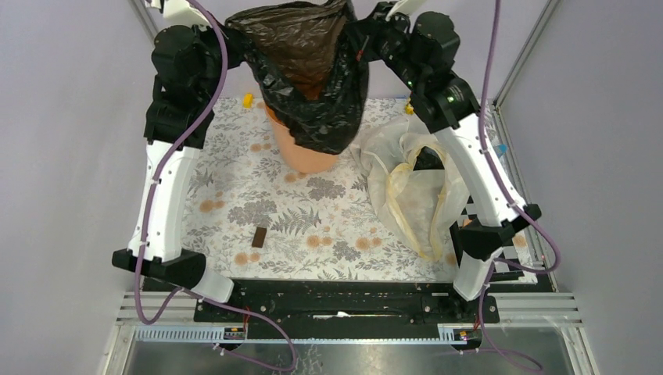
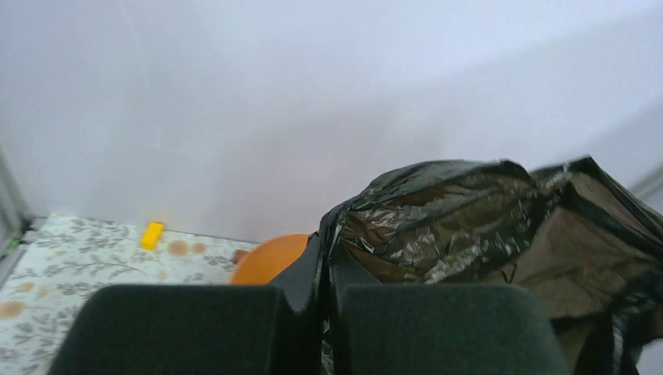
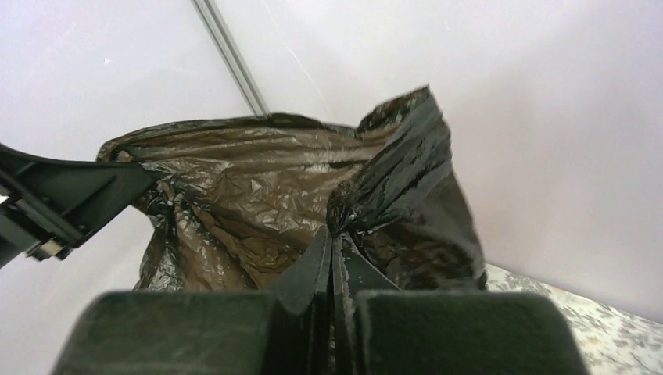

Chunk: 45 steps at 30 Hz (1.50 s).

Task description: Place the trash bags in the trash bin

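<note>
Top external view, from above: a black bag [image 1: 313, 70] hangs stretched between two robot arms at the upper middle of the frame. Just below it in the picture stands the bin [image 1: 306, 160]. The bag hides the bin's mouth and most of its body, so only a lower curve of wall shows.

The left tool [image 2: 325, 301] is clamped on one edge of the bag's mouth, and the right tool [image 3: 332, 269] is clamped on the opposite edge. In each wrist view a fold of black film is pinched between the pads. Together they hold the mouth open, showing a brownish, crinkled inside.

The task looks partway done. The black bag is lifted and lined up over the bin, but the pictures cannot show whether its bottom is inside the rim or draped over the outside. It has not been let go. A second, pale bag [image 1: 414, 195] lies crumpled on the bench [image 1: 234, 187] at the right of the frame, beside the bin and apart from both tools, so it is probably left to do.

The bin is round, smooth and peach-orange. It stands upright on the flower-patterned bench near the far edge, and from the left wrist its shoulder shows just left of the bag.
</note>
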### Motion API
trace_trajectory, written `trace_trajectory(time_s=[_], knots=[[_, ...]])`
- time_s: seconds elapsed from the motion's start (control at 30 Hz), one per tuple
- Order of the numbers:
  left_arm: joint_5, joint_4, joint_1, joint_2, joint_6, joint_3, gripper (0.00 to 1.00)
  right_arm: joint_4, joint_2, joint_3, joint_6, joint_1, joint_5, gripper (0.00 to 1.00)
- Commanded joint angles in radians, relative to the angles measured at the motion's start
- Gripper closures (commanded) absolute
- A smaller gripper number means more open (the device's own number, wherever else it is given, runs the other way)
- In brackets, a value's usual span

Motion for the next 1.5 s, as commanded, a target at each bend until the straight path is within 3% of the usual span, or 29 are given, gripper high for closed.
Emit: trace_trajectory(time_s=[0.0,0.17,0.3,0.73,0.9,1.17,1.47], knots=[[0.086,0.075,0.136,0.055,-0.054,0.024,1.00,0.119,0.071,0.127,0.045,-0.004,-0.082,1.00],[0.328,0.198,0.274,0.097,-0.194,-0.051,1.00,0.150,0.141,0.174,0.051,-0.004,-0.067,1.00],[0.434,0.259,0.324,0.123,-0.257,-0.066,1.00,0.170,0.155,0.191,0.042,-0.011,-0.027,1.00],[0.509,0.317,0.329,0.317,-0.386,0.233,1.00,0.237,0.198,0.212,0.040,-0.068,0.040,1.00],[0.521,0.349,0.329,0.353,-0.406,0.235,1.00,0.258,0.214,0.202,0.050,-0.084,0.034,1.00],[0.516,0.437,0.310,0.283,-0.388,0.009,1.00,0.277,0.155,0.048,0.067,-0.096,0.019,1.00],[0.468,0.449,0.248,0.134,-0.357,-0.243,1.00,0.327,0.026,-0.232,0.157,-0.098,-0.103,1.00]])
